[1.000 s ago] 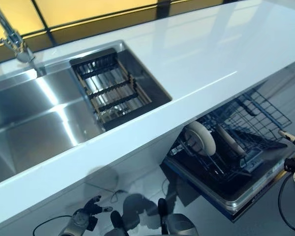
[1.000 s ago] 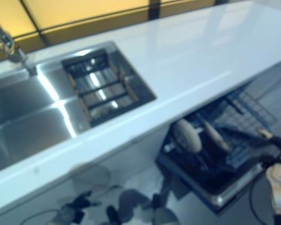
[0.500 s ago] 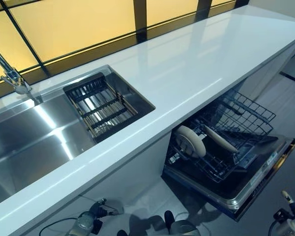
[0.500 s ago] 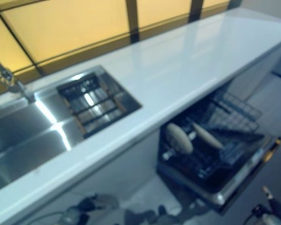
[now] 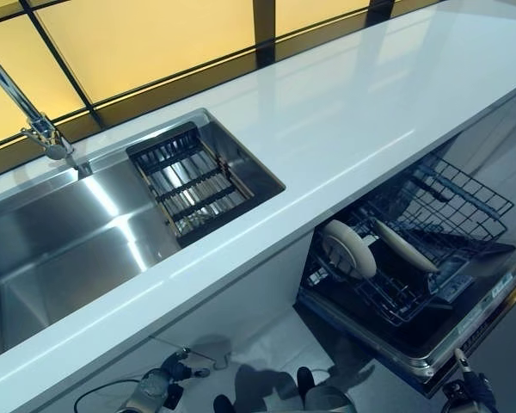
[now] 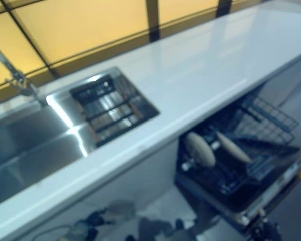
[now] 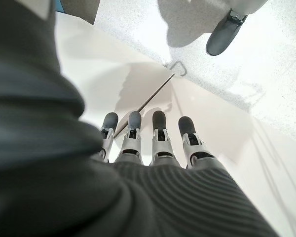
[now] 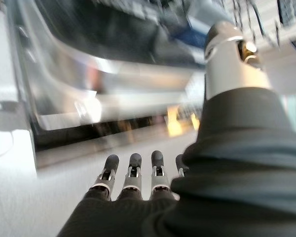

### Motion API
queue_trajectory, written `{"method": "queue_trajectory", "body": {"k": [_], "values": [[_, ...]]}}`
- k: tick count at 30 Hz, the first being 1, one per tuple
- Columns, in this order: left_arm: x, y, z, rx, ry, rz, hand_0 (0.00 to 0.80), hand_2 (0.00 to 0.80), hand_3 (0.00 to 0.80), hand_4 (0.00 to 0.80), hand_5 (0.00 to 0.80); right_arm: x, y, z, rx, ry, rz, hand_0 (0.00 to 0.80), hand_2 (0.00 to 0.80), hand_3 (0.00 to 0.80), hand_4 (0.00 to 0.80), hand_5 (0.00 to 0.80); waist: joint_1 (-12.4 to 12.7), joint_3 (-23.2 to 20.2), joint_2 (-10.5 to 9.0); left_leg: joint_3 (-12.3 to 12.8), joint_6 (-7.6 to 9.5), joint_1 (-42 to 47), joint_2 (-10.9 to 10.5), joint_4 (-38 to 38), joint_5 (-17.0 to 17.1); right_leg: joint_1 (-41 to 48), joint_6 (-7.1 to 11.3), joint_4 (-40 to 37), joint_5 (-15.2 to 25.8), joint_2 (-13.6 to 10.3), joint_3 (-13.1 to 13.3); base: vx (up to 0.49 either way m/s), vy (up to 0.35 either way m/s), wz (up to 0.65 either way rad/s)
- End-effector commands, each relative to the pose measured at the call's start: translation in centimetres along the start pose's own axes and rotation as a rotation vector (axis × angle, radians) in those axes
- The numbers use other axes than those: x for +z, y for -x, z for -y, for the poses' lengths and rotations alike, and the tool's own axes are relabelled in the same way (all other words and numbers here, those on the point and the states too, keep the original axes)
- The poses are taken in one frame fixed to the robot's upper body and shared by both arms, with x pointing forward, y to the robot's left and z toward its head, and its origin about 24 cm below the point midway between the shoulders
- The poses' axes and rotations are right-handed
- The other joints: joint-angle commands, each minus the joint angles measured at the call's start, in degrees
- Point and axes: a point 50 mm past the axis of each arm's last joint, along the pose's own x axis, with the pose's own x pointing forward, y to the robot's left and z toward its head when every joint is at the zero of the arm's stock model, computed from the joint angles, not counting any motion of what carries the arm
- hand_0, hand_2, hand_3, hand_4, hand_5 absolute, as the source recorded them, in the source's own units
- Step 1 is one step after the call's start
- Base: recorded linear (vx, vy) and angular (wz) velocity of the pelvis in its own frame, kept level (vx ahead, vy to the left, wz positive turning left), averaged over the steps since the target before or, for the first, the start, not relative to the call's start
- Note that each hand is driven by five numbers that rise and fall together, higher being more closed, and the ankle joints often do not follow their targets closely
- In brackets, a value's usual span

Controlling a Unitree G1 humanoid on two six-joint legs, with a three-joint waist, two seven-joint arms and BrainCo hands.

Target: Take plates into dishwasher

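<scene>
Two white plates stand on edge in the dishwasher's pulled-out wire rack (image 5: 430,202): a round one (image 5: 348,248) and a second one (image 5: 404,245) leaning beside it. The rack rests over the lowered dishwasher door (image 5: 464,323), under the white countertop (image 5: 344,112). My left hand (image 5: 159,387) hangs low by the cabinet front; its wrist view shows the fingers (image 7: 158,140) straight and holding nothing. My right hand (image 5: 469,396) hangs low off the door's front corner; its fingers (image 8: 133,175) are straight and empty, with the door's edge showing past them.
A steel sink (image 5: 69,249) lies to the left in the countertop, with a dark slatted drain rack (image 5: 193,181) in its right end and a tap (image 5: 34,129) behind it. Yellow window panels run along the back. The open door juts out into the floor space.
The camera view has shifted. My right hand has dropped from beside the dishwasher door at the right edge to the bottom right corner. The left hand stays low.
</scene>
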Motion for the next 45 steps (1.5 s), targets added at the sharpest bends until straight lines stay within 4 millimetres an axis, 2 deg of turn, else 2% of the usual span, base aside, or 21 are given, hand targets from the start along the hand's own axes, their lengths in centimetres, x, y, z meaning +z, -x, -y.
{"method": "queue_trajectory", "body": {"k": [1, 3, 4, 8, 13, 17, 19, 24, 33, 45], "values": [[2.9, -0.7, -1.4, 0.022, -0.026, 0.066, 0.000, 0.000, 0.000, 0.000, 0.000, 0.3, -0.3, -4.2, 0.182, -0.047, 0.030, 0.000, 0.000, 0.000, 0.000, 0.000, 2.2, 1.3, -2.16, 0.4, 1.02, 2.1, -1.8, 1.5, -3.7, -0.9, 0.42, 2.9, -3.5, 0.7, -3.0, 0.000, 0.000, 0.00], [2.8, -0.6, -1.3, 0.021, -0.027, 0.064, 0.000, 0.000, 0.000, 0.000, 0.000, 0.1, -0.1, -4.8, 0.223, -0.046, 0.024, 0.000, 0.000, 0.000, 0.000, 0.000, 2.3, 1.3, -2.18, 0.2, 1.00, 2.0, -1.9, 1.5, -3.6, -0.9, 0.36, 2.8, -3.5, 0.7, -3.0, 0.000, 0.000, 0.00], [2.7, -0.6, -1.2, 0.021, -0.026, 0.062, 0.000, 0.000, 0.000, 0.000, 0.000, -0.4, 0.1, -5.9, 0.288, -0.040, 0.011, 0.000, 0.000, 0.000, 0.000, 0.000, 2.4, 1.3, -2.27, 0.1, 1.04, 1.9, -1.9, 1.5, -3.5, -0.9, 0.26, 2.7, -3.5, 0.7, -3.1, 0.000, 0.000, 0.00], [2.7, -0.7, -1.2, 0.024, -0.020, 0.061, 0.000, 0.000, 0.000, 0.000, 0.000, -1.2, 0.8, -7.9, 0.416, -0.022, -0.007, 0.000, 0.000, 0.000, 0.000, 0.000, 2.5, 1.5, -2.48, -0.2, 1.11, 1.6, -1.9, 1.6, -3.4, -1.1, 0.09, 2.8, -3.5, 0.9, -3.0, 0.000, 0.000, 0.00], [2.6, -0.7, -1.0, 0.029, -0.020, 0.059, 0.000, 0.000, 0.000, 0.000, 0.000, -1.9, 1.7, -9.9, 0.536, -0.001, -0.004, 0.000, 0.000, 0.000, 0.000, 0.000, 2.8, 1.5, -2.91, -0.3, 1.10, 1.5, -1.8, 1.6, -3.2, -0.9, 0.08, 2.6, -3.4, 0.9, -3.1, 0.000, 0.000, 0.00], [2.4, -0.6, -1.0, 0.034, -0.017, 0.055, 0.000, 0.000, 0.000, 0.000, 0.000, -1.5, 2.6, -11.8, 0.678, -0.017, 0.025, 0.000, 0.000, 0.000, 0.000, 0.000, 2.9, 1.7, -3.11, -0.3, 1.06, 1.5, -1.7, 1.6, -3.1, -0.8, 0.11, 2.5, -3.3, 0.9, -3.3, 0.000, 0.000, 0.00], [2.0, -0.5, -1.0, 0.038, -0.012, 0.048, 0.000, 0.000, 0.000, 0.000, 0.000, -1.2, 3.8, -13.5, 0.787, -0.029, 0.046, 0.000, 0.000, 0.000, 0.000, 0.000, 2.7, 1.7, -3.27, -0.3, 1.08, 1.5, -1.7, 1.5, -3.0, -0.7, 0.12, 2.4, -3.3, 0.9, -3.2, -0.003, -0.002, -0.02], [1.7, -0.4, -1.2, 0.041, -0.003, 0.044, 0.000, 0.000, 0.000, 0.000, 0.000, -0.4, 5.3, -15.2, 0.937, -0.048, 0.098, 0.000, 0.000, 0.000, 0.000, 0.000, 2.4, 1.7, -3.42, -0.2, 1.04, 1.6, -1.8, 1.3, -2.9, -0.5, 0.33, 1.7, -3.0, 0.9, -2.8, -0.011, 0.003, -0.05], [1.0, -0.3, -1.1, 0.039, 0.000, 0.032, 0.000, 0.000, 0.000, 0.000, 0.000, 1.2, 6.8, -16.9, 1.072, -0.076, 0.154, 0.000, 0.000, 0.000, 0.000, 0.000, 2.2, 1.4, -3.74, 0.0, 0.99, 1.8, -1.7, 1.3, -2.9, -0.1, 0.49, 1.1, -2.9, 1.0, -2.6, 0.001, -0.002, -0.11], [0.5, -0.2, -1.1, 0.040, 0.002, 0.025, 0.000, 0.000, 0.000, 0.000, 0.000, 1.6, 7.3, -17.4, 1.106, -0.060, 0.167, 0.000, 0.000, 0.000, 0.000, 0.000, 2.5, 1.3, -3.85, 0.2, 0.94, 2.1, -1.5, 1.0, -2.7, 0.3, 0.69, 0.9, -2.9, 0.9, -2.8, 0.003, -0.002, 0.06]]}}
